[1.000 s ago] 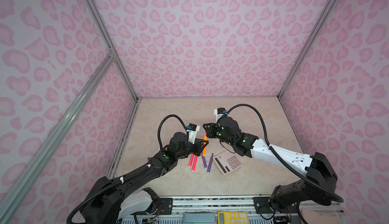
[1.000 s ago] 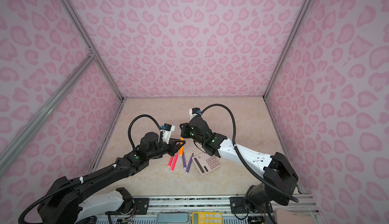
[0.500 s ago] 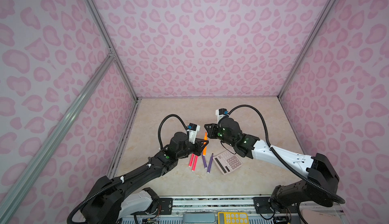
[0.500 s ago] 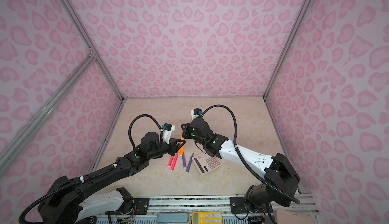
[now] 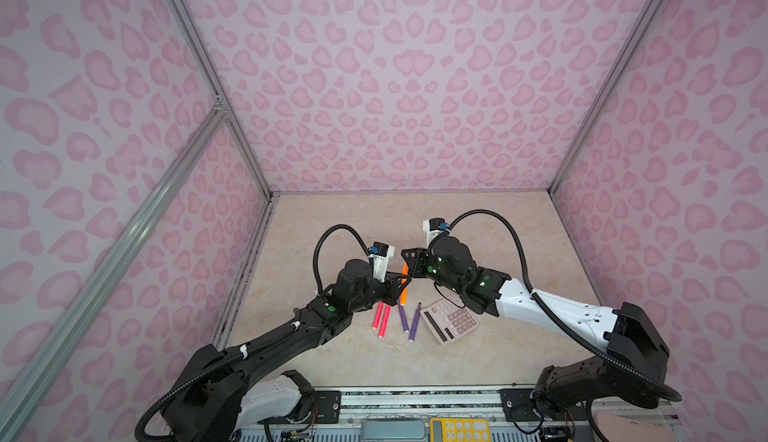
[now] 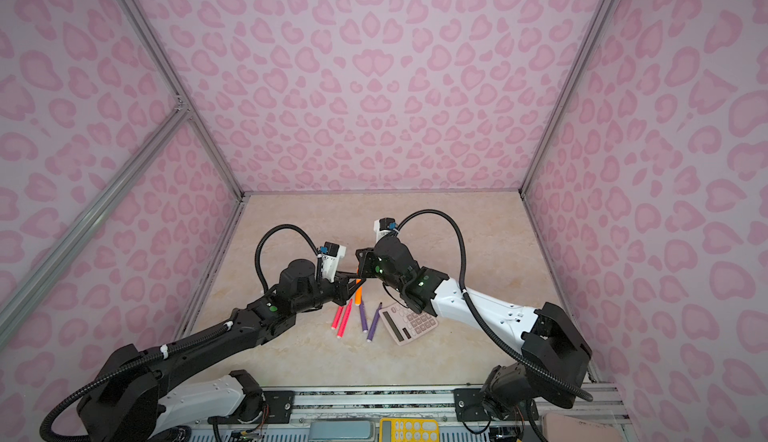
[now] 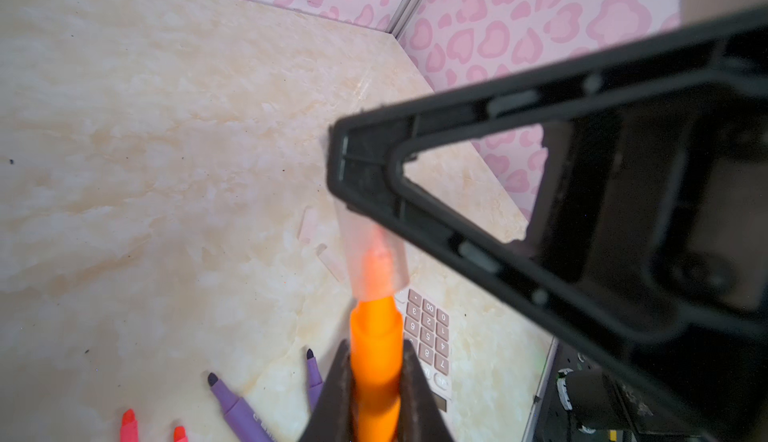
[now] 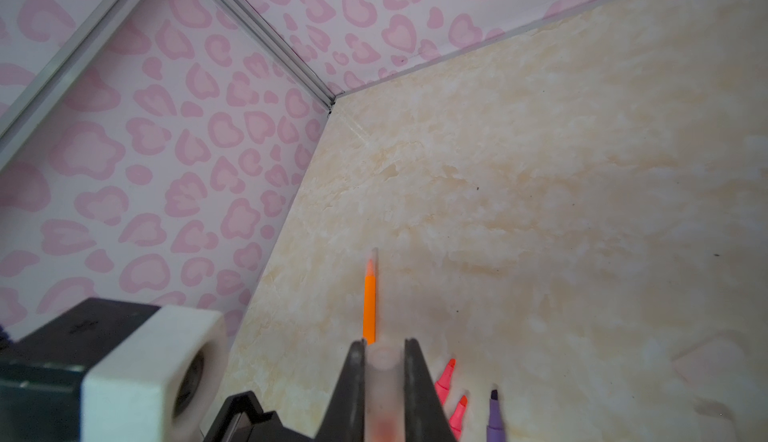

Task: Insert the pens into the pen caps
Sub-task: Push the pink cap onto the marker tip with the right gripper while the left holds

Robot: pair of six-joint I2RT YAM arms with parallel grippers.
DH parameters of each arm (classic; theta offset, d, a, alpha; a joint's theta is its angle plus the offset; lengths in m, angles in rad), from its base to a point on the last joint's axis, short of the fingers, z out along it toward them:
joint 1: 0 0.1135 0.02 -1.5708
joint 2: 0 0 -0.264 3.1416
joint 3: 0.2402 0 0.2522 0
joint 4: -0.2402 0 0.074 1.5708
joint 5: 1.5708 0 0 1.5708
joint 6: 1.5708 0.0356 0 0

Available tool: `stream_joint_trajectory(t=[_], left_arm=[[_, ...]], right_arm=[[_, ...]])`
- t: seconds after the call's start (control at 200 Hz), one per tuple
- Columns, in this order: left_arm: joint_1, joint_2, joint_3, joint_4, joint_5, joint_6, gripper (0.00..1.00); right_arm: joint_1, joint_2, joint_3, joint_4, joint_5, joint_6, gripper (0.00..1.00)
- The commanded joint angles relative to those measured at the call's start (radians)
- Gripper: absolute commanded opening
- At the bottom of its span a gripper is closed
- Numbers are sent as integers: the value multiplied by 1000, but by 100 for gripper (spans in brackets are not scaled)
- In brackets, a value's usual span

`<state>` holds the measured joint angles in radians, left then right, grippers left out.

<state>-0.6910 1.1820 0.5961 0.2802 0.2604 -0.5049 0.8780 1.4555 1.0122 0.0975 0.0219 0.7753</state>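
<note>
Orange pen (image 7: 376, 327), clamped in the left gripper (image 7: 375, 377), held off the table (image 7: 124, 128) with its tip inside a clear pen cap (image 7: 374, 253); right gripper (image 8: 384, 346) pinches that cap opposite, presumably so the two line up for pushing together.

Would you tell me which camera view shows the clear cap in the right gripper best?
Left wrist view: the clear cap shows side-on, over the tip of the held orange pen. The right wrist view shows it blurred between the fingers of the right gripper. In both top views it is too small to see.
</note>
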Motion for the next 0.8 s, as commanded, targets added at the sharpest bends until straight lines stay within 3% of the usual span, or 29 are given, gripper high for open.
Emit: stream_joint_trajectory(t=[0.0,0.34,0.8], left_arm=[[4,-19,-7,43,-11,-6,3],[44,-61,-44,87,39,-43,4],[55,-131,-74,132,99,-37,4]], right_arm=[[6,8,-17,45,-17,15,0],[26,22,-66,122,-52,-5,0],[-59,-25,-238,418,-278,-15,0]])
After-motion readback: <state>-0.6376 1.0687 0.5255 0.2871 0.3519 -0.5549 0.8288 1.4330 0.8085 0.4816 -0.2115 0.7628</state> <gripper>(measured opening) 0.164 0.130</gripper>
